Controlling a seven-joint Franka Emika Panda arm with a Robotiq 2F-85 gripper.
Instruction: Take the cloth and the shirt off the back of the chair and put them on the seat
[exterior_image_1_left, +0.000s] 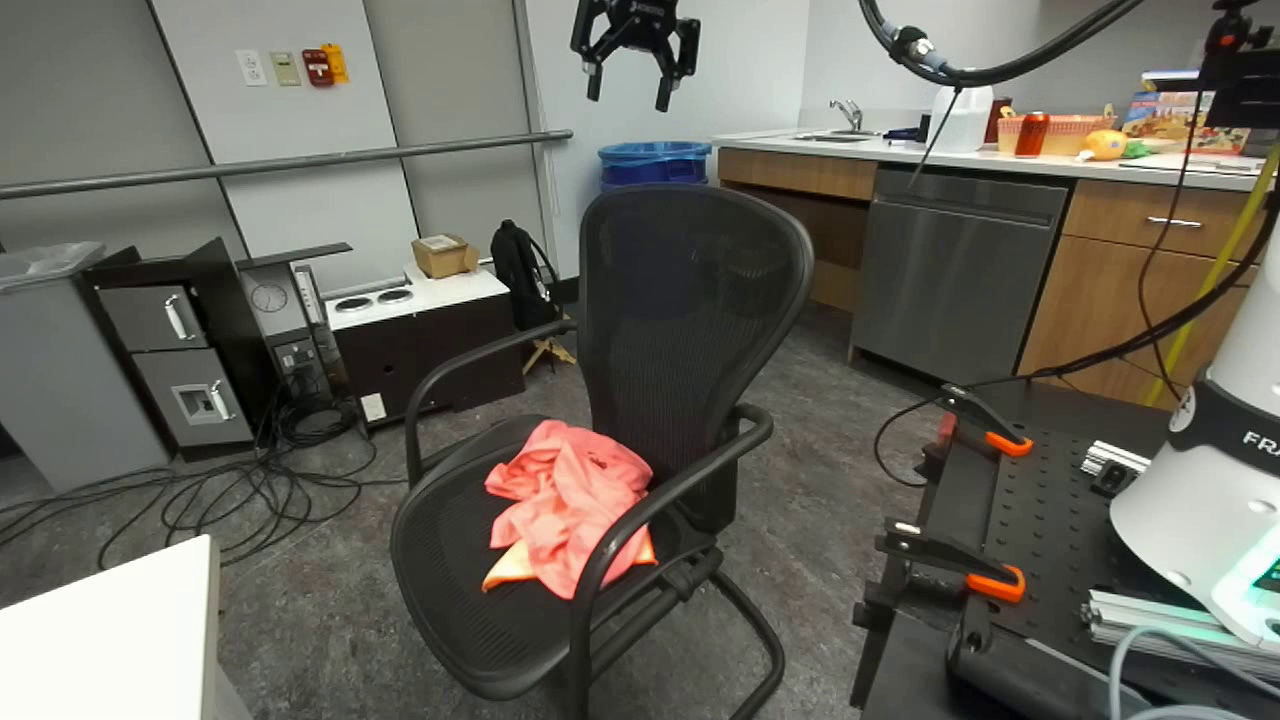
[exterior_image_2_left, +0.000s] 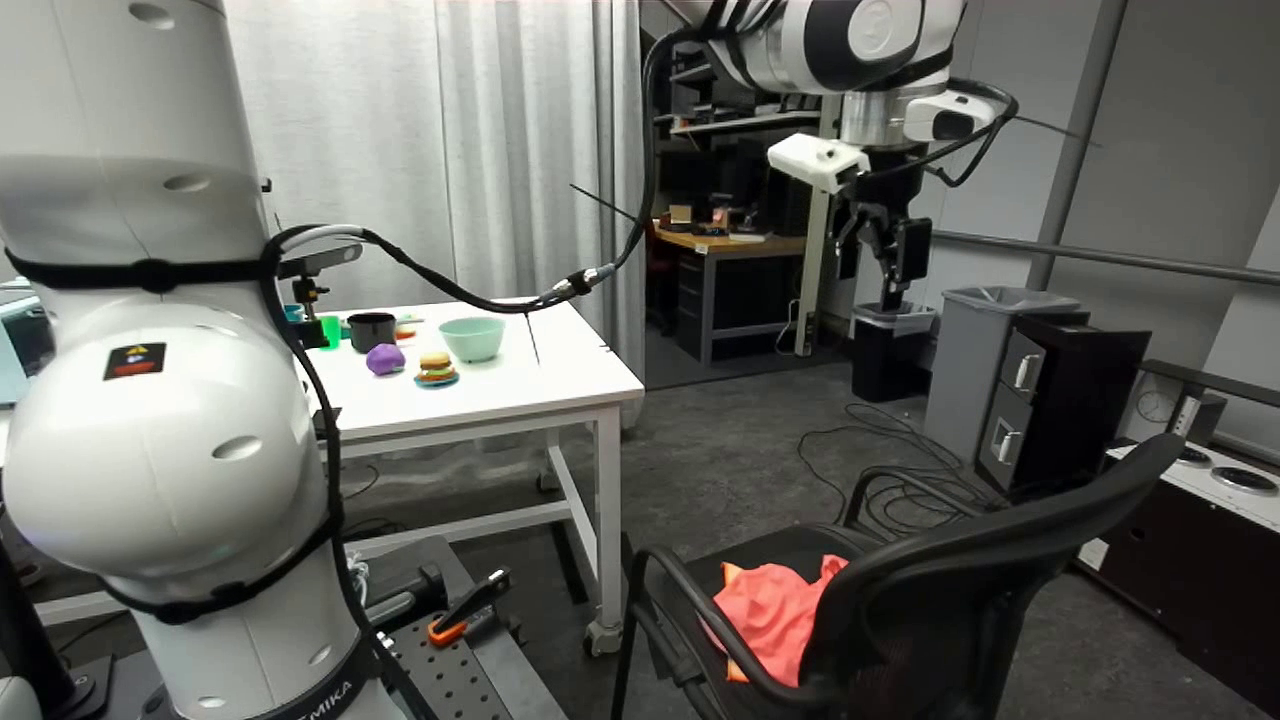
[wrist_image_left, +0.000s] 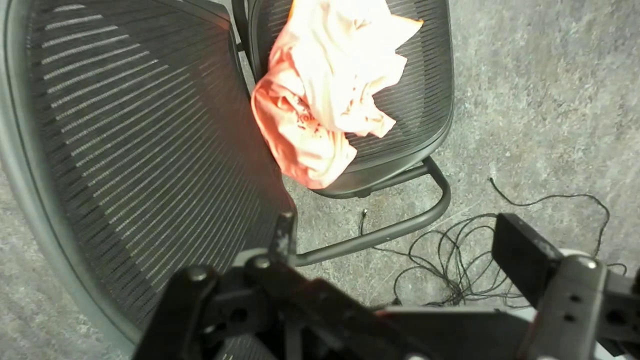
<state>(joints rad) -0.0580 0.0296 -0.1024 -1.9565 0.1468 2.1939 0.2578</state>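
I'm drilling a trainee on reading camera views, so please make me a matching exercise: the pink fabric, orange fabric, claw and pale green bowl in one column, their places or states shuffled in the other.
1. pink fabric
2. orange fabric
3. claw
4. pale green bowl

A. open, holding nothing
B. on the white table
C. peeking out from beneath other fabric
D. crumpled uppermost on the chair seat

Pairs: 1-D; 2-C; 3-A; 4-B

“FRA” (exterior_image_1_left: 1262, 443) and “MIKA” (exterior_image_2_left: 330, 700) — robot base (exterior_image_1_left: 1205, 500), warning triangle (exterior_image_2_left: 141, 352) — arm sticker (exterior_image_2_left: 125, 368)
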